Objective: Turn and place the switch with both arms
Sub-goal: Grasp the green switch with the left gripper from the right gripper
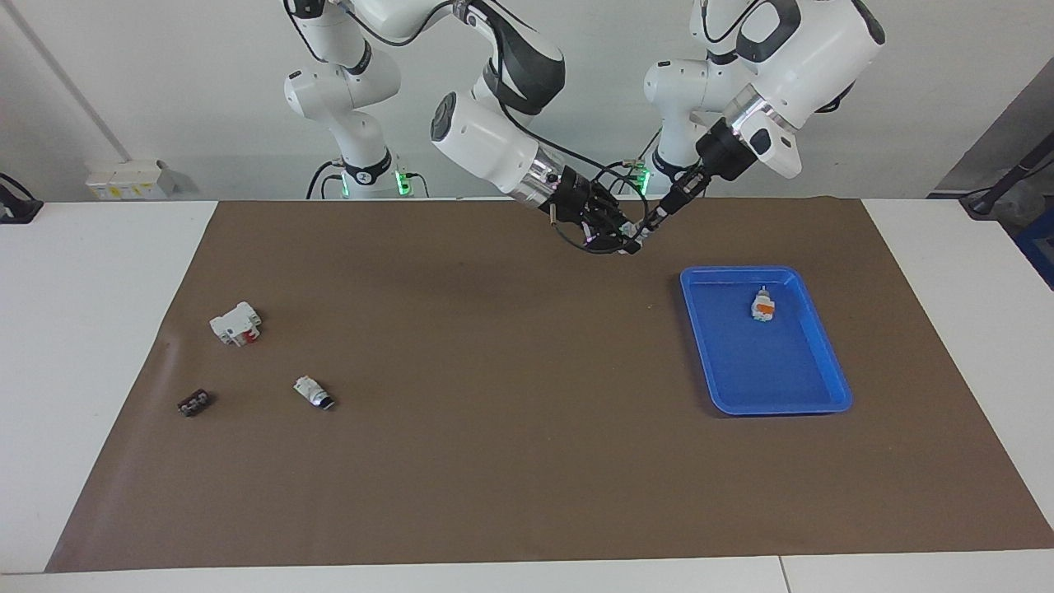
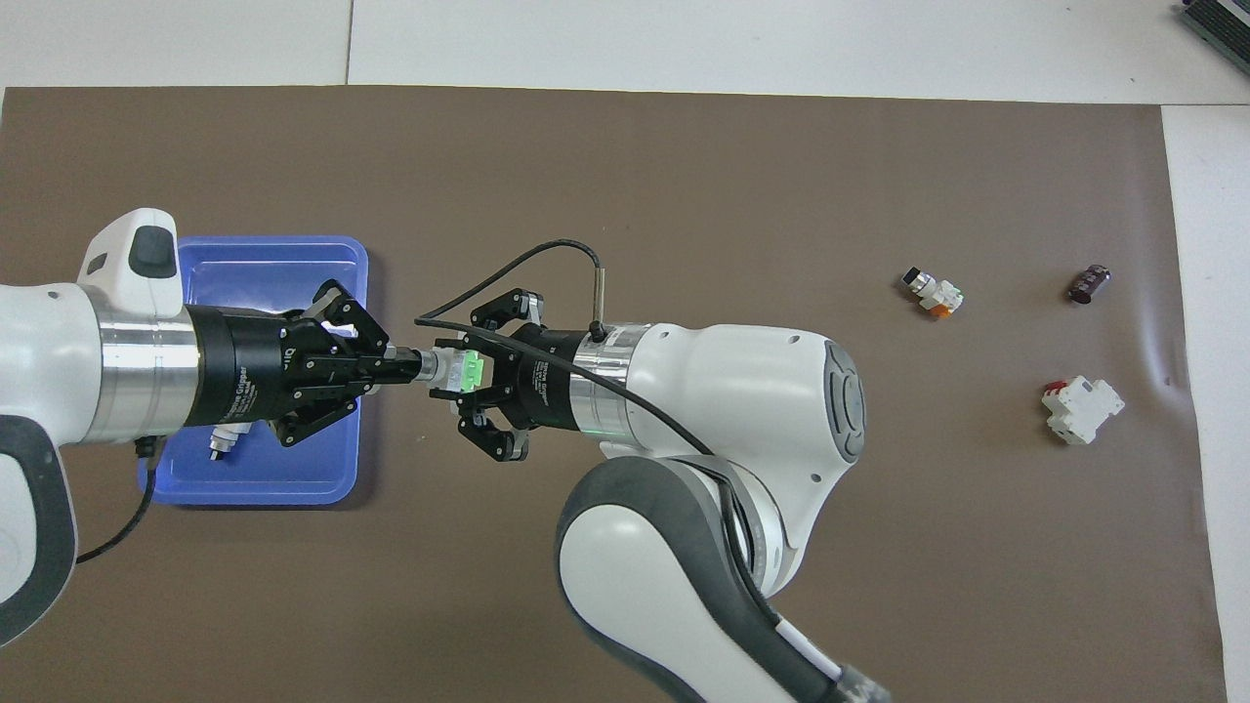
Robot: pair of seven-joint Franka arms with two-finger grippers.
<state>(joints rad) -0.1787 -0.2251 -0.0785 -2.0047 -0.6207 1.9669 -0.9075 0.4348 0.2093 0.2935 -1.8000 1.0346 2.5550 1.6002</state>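
The switch (image 2: 475, 371), white with its bright green face up, is held in the air between both grippers, over the brown mat beside the blue tray (image 2: 273, 244). My left gripper (image 2: 415, 366) is shut on its black knob end. My right gripper (image 2: 459, 373) is shut on its white body. In the facing view the two grippers meet tip to tip, the right gripper (image 1: 626, 241) and the left gripper (image 1: 648, 229), over the mat's edge nearest the robots. There the switch (image 1: 634, 241) shows only as a small white bit.
The blue tray (image 1: 766, 403) lies toward the left arm's end and holds a white piece with an orange patch (image 1: 763, 306). Toward the right arm's end lie a white-and-black piece (image 1: 313, 392), a white-and-red block (image 1: 235, 323) and a small dark part (image 1: 193, 403).
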